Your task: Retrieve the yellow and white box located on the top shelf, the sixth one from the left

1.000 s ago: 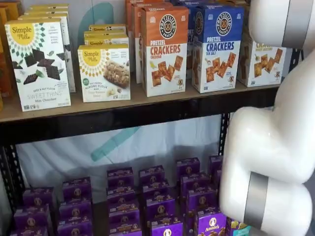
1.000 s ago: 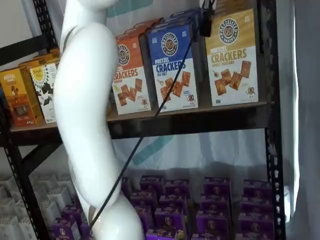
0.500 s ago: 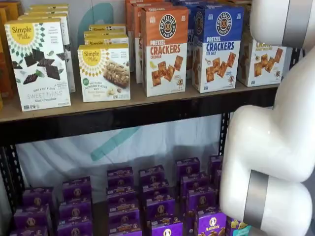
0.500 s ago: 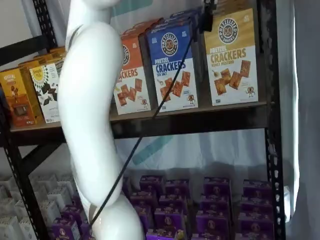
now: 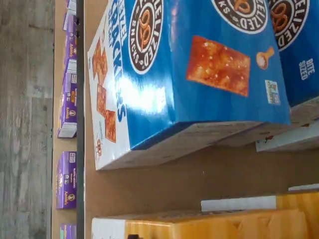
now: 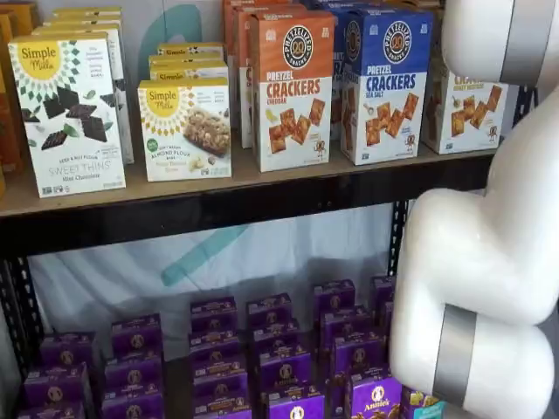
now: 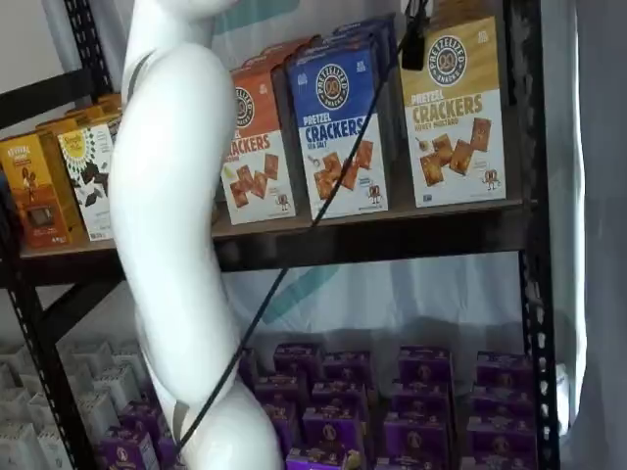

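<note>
My hand [image 7: 413, 44] shows in a shelf view only as a dark piece hanging from the top edge, with a black cable [image 7: 294, 257] running down from it. It sits in front of the gap between the blue box [image 7: 343, 127] and the yellow and white box [image 7: 453, 113]. No gap between my fingers can be made out there, but my hand is spread wide and holds nothing.

The yellow and white box stands upright on the top shelf [image 7: 392, 233], at its right end beside the black upright, just right of the blue box and the orange box [image 7: 253, 147]. My wrist camera looks down on the blue box [image 5: 189, 74], with a strip of bare shelf board between it and the yellow and white box [image 5: 224, 226]. My white arm [image 7: 167, 225] crosses the left of the shelves.
</note>
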